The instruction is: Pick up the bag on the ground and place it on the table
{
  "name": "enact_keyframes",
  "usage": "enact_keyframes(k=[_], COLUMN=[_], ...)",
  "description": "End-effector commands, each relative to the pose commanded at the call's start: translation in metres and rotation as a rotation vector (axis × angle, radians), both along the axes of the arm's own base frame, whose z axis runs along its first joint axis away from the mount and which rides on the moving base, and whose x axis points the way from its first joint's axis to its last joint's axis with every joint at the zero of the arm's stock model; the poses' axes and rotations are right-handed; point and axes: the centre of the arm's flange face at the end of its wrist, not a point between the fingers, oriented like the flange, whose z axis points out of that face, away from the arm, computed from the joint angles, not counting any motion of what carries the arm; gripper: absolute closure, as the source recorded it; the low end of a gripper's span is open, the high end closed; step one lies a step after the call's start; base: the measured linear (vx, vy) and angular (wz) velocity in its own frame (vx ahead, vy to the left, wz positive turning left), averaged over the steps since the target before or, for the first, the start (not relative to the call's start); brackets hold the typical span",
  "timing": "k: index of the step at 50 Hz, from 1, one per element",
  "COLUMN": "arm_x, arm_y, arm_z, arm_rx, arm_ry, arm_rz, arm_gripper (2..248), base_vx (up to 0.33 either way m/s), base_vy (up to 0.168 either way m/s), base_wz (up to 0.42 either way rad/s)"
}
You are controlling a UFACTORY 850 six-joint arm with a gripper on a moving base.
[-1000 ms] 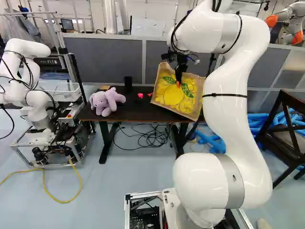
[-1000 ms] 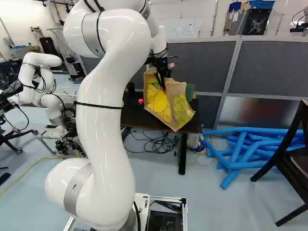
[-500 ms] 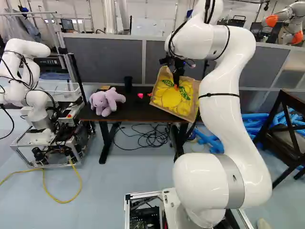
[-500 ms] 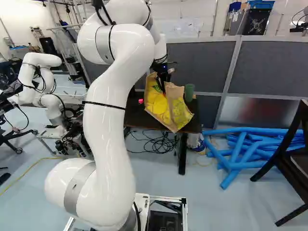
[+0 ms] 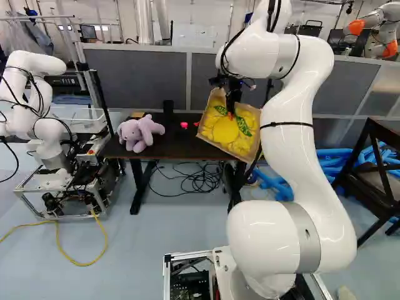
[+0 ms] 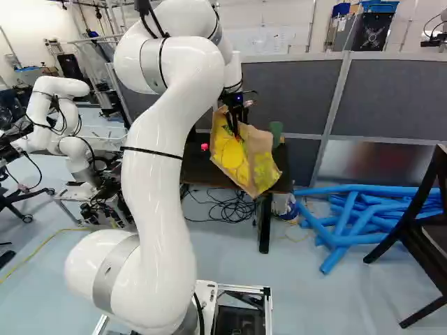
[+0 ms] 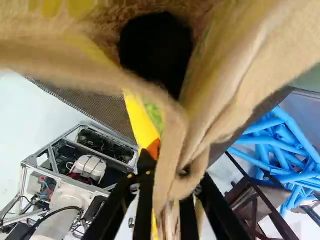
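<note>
Two fingers of my gripper (image 7: 167, 175) are closed upon the bunched rim of the bag (image 5: 226, 129), standing apart only by the thickness of the folded material between them. The bag hangs tilted above the right-hand end of the table (image 5: 169, 149), its mouth spread open ahead of my fingers. In both base views its lowest corner overlaps the front edge, near the right front corner; whether it touches the tabletop I cannot tell. The step in hand, as I judge it, is the set-down. I should carry the base inward from the front edge before lowering, since a corner left overhanging could tip the bag to the floor. I should then level the tilt and descend slowly, letting the base meet the tabletop evenly; the soft walls will probably buckle if pressed. Release is best delayed until the base bears the weight, then made wide enough to free both folds, with a straight upward withdrawal so that the rim is not dragged. Purple plush toy (image 5: 132, 132), near the left front corner: well clear. Small pink object (image 5: 184, 125), farther in, and green cup (image 6: 276, 129), beyond the bag toward the right end: the latter could be knocked.
</note>
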Motion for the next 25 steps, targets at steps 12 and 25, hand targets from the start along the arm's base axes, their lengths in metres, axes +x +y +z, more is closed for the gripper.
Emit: enact_keyframes(k=[12, 25], arm_x=[0.0, 0.0], arm_y=[0.0, 0.0], arm_z=[0.0, 0.0], arm_rx=[0.0, 0.0], arm_ry=[0.0, 0.0], arm_rz=[0.0, 0.0], arm_gripper=[111, 39], base_vx=[0.0, 0.0], base_vy=[0.0, 0.0], base_wz=[0.0, 0.0])
